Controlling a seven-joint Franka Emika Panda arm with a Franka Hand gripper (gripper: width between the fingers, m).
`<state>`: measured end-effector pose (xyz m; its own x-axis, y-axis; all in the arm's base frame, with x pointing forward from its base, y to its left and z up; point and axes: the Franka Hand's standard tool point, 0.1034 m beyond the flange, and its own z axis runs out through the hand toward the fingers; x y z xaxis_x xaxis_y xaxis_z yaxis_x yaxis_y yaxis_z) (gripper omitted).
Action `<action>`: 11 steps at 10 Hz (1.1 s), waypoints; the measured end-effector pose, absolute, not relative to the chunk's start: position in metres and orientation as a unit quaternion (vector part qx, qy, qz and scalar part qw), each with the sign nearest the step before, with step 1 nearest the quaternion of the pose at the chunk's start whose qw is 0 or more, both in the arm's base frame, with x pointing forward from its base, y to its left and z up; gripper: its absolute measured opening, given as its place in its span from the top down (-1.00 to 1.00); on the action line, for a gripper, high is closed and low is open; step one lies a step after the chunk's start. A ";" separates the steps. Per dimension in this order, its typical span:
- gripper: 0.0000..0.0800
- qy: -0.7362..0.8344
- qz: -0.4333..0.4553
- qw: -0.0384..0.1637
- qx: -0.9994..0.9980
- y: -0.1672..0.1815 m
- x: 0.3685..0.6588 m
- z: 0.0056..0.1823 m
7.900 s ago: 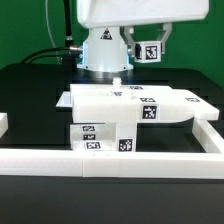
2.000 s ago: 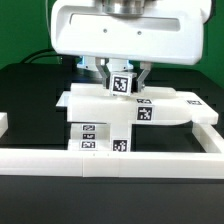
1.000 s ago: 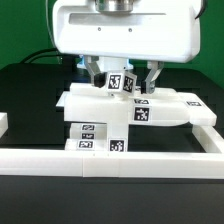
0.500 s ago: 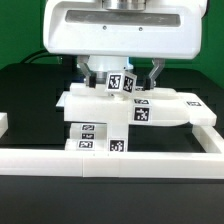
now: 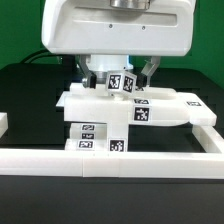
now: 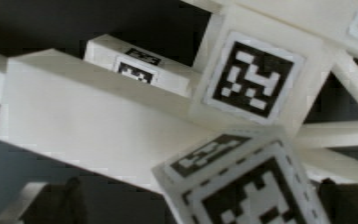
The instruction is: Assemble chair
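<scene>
Spreading your pincer [image 5: 122, 73] wide and empty, you left the small tagged block [image 5: 121, 83] askew on the chair's slab [image 5: 92, 100], so that part didn't look placed yet.

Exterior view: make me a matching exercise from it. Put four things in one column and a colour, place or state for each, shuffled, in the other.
Things:
1. tool
2. small tagged cube
3. border wall
4. table

Descriptions:
A. black
B. white, long and low, across the front
C. open, pointing down
D. between the tool's jaws, tag facing the camera

Pairs: 1-C, 2-D, 3-B, 4-A
</scene>
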<state>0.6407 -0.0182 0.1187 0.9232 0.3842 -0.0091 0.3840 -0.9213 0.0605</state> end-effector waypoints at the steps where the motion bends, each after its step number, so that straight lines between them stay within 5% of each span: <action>1: -0.62 0.234 0.004 0.039 0.971 -0.014 0.642 0.119; 6: -0.59 0.280 0.012 0.044 0.959 -0.010 0.644 0.118; 8: 0.30 0.280 0.011 0.043 0.959 -0.011 0.644 0.116; 11: 0.30 0.264 0.012 0.043 0.964 -0.011 0.644 0.116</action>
<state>0.6440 -0.0106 0.1163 0.8605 0.5094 0.0004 0.5073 -0.8571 0.0890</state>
